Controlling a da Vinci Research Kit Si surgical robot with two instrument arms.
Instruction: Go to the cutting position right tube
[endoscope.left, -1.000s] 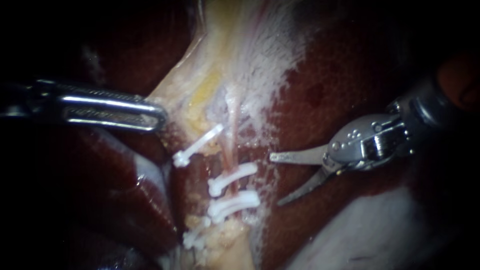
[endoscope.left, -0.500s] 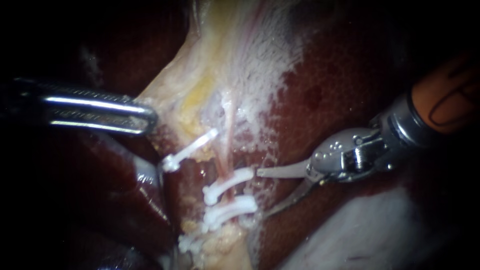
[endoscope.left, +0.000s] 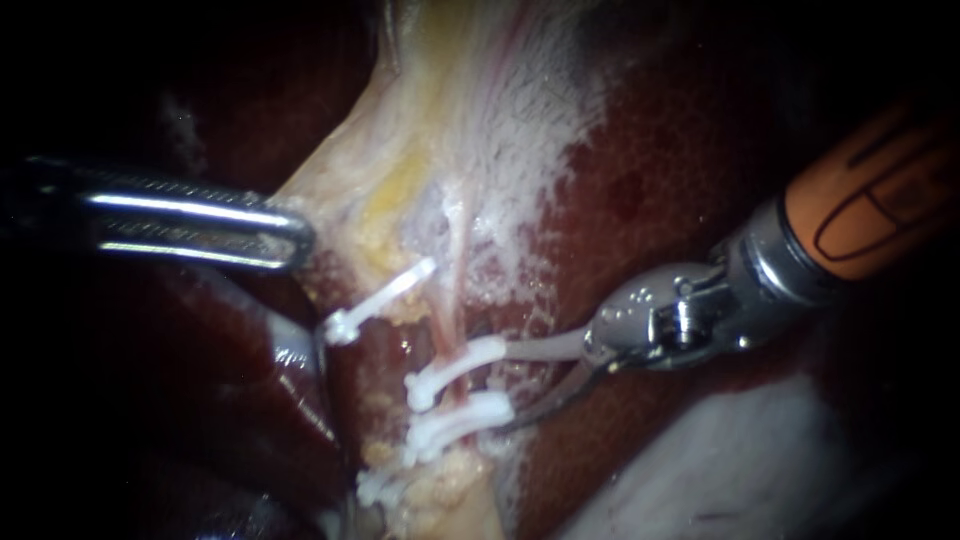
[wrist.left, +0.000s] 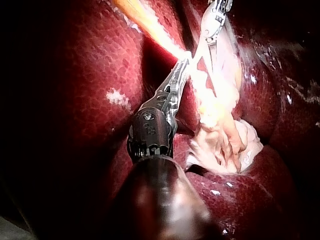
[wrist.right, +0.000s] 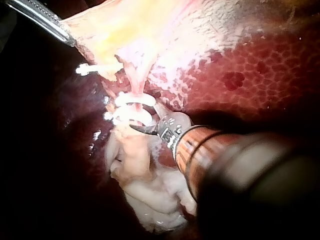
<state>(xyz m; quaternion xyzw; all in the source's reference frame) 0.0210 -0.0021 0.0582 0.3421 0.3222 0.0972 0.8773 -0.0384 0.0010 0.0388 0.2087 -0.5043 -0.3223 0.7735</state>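
Pink right tube (endoscope.left: 450, 310) lies just beyond open jaws of right instrument (endoscope.left: 506, 390), seemingly untouched

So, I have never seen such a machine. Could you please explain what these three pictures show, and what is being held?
It is a surgical robot working on a pig's liver on a bench. One picture comes from the endoscope, a camera close to the tissue. The other two come from cameras on each instrument's arm. The left instrument is a thin shaft with two small jaws, shut on the edge of the pale tissue, which looks pulled taut. The right instrument ends in two blades, open, their tips beside two white clips that sit on a thin pink tube. It holds nothing.
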